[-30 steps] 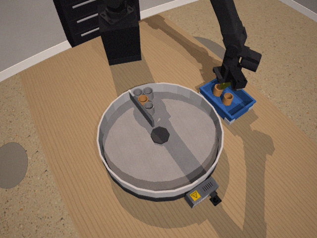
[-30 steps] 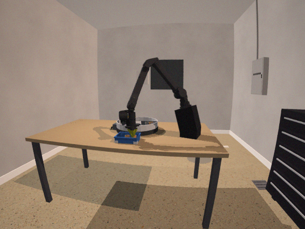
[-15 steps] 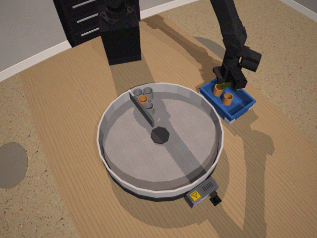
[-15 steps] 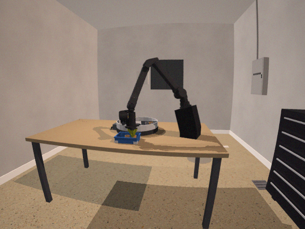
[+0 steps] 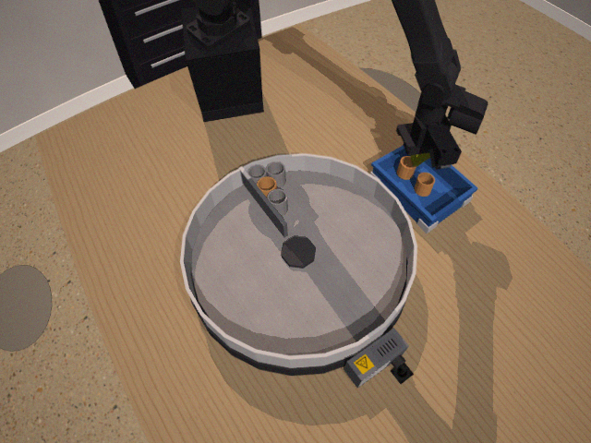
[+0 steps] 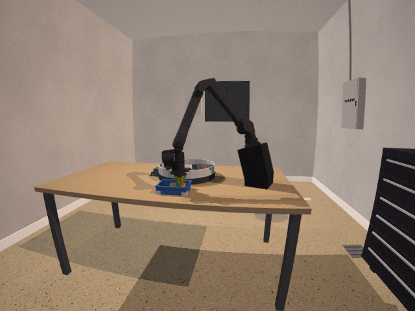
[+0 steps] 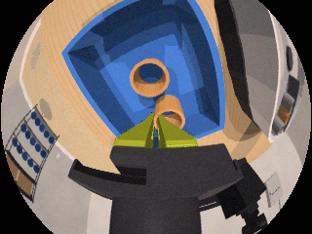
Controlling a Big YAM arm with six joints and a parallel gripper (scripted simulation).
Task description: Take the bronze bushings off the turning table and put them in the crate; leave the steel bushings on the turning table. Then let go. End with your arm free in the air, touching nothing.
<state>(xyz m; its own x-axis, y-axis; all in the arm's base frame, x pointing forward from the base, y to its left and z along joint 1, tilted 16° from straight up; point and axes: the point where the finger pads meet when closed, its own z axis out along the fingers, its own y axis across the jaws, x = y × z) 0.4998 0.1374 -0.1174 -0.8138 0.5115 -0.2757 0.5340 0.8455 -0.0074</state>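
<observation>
Our gripper [image 5: 414, 162] [image 6: 179, 186] [image 7: 155, 116] points down into the crate, its yellow-green fingers closed on the wall of the nearer bronze bushing [image 5: 405, 169] [image 6: 182, 184] [image 7: 171, 104] at the rim. We have that bushing upright inside the blue crate [image 5: 405, 198] [image 6: 172, 191] [image 7: 221, 88]; whether its foot touches the crate floor we cannot tell. Just beside it, the second bronze bushing [image 5: 424, 185] [image 6: 172, 184] [image 7: 149, 93] stands upright in the same crate, free of our fingers. Beyond the crate is the turning table [image 5: 238, 286] [image 6: 201, 174] [image 7: 253, 63], where a third bronze bushing [image 5: 266, 185] [image 6: 204, 166] [image 7: 285, 115] remains for us to take. It sits among three steel bushings [image 5: 277, 204], close along the grey divider [image 5: 264, 202]. Farther off, we see our arm's black pedestal [image 5: 226, 86] [image 6: 256, 165] on the wooden table [image 5: 119, 238] [image 6: 100, 187] [image 7: 54, 63].
</observation>
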